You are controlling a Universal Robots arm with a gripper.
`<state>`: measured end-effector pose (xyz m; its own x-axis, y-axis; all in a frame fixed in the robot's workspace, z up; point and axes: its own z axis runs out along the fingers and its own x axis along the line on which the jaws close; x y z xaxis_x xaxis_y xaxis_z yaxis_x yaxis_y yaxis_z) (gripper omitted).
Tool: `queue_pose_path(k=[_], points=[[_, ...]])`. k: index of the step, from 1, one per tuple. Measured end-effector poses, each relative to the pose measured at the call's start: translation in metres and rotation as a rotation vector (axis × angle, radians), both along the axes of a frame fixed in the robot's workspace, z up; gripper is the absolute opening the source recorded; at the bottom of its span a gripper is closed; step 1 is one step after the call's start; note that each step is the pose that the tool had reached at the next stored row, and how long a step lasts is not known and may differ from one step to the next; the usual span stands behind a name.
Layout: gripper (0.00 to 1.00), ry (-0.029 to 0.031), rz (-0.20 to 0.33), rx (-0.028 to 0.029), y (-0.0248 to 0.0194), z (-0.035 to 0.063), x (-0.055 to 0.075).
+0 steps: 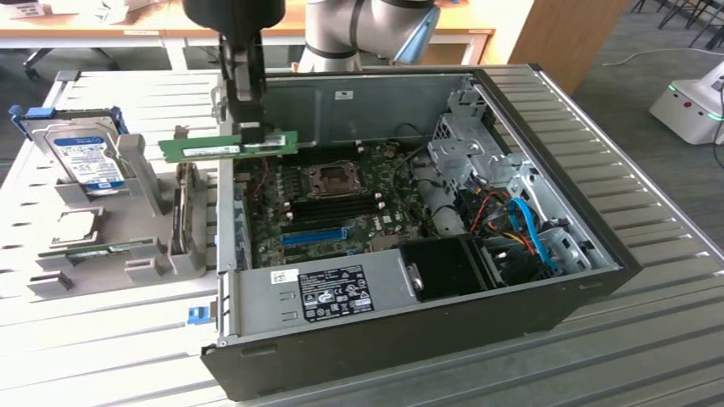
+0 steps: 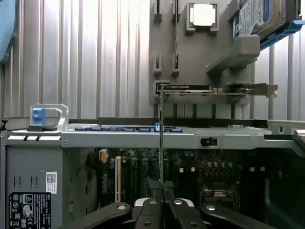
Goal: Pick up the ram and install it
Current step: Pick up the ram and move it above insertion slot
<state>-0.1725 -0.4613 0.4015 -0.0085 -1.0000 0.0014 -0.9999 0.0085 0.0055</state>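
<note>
One ram (image 1: 209, 148), one hard drive (image 1: 88, 159)

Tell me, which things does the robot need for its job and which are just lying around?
For the job: the ram, clamped in the tool by the open computer case; the motherboard inside it.

Just lying about: the blue-labelled hard drive, the other green stick and the square chip, in the grey rack.

The desk (image 1: 645, 348) was a pale grey surface of ribbed metal slats. Behind it stood long tables (image 1: 102, 36) with light wooden tops, and a wooden panel (image 1: 571, 38) rose at the exterior view's right. Beyond lay grey carpeted floor (image 1: 628, 59), where a white machine (image 1: 693, 106) with a green light stood, dark chair legs (image 1: 679, 13) farther back.
</note>
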Motion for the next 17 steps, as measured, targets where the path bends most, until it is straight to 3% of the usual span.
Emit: queue_pose_path(k=[17], points=[[0.12,0.0001,0.0,-0.0001,0.0,0.0,0.041]])
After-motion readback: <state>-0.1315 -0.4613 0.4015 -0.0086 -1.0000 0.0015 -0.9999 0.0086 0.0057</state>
